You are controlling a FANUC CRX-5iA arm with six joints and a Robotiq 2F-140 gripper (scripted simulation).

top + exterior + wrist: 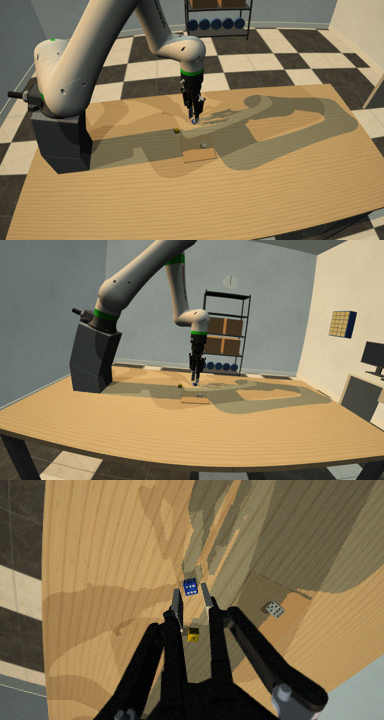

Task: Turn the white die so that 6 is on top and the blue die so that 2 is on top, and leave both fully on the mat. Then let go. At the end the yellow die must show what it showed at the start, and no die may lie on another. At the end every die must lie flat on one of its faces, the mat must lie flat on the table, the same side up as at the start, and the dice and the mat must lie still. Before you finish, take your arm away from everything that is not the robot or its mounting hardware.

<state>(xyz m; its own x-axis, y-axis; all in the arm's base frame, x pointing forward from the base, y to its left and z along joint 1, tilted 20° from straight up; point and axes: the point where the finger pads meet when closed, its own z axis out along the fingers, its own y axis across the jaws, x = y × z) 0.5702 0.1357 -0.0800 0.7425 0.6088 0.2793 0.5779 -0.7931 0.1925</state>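
Observation:
My gripper [193, 120] [195, 382] [191, 593] points down, partly open and empty, with its fingertips on either side of the blue die or just above it. The blue die [193, 121] [194, 384] [190, 586] lies on the table behind the mat. White pips show on it; I cannot read its top surely. The white die [204, 144] [200, 395] [275, 609] lies on the thin orange-brown mat [198, 157] [195, 400] [280, 627], with several dark pips showing. The yellow die [176, 130] [180, 386] [193, 635] lies on the table off the mat's back left corner; its top is unclear.
The wooden table [169, 203] [169, 432] carries the arm's dark pedestal [60, 144] [87, 361] at the left. Arm shadows fall across the dice and part of the mat. The table's far edge runs behind the blue die. A shelf [226, 336] stands beyond the table.

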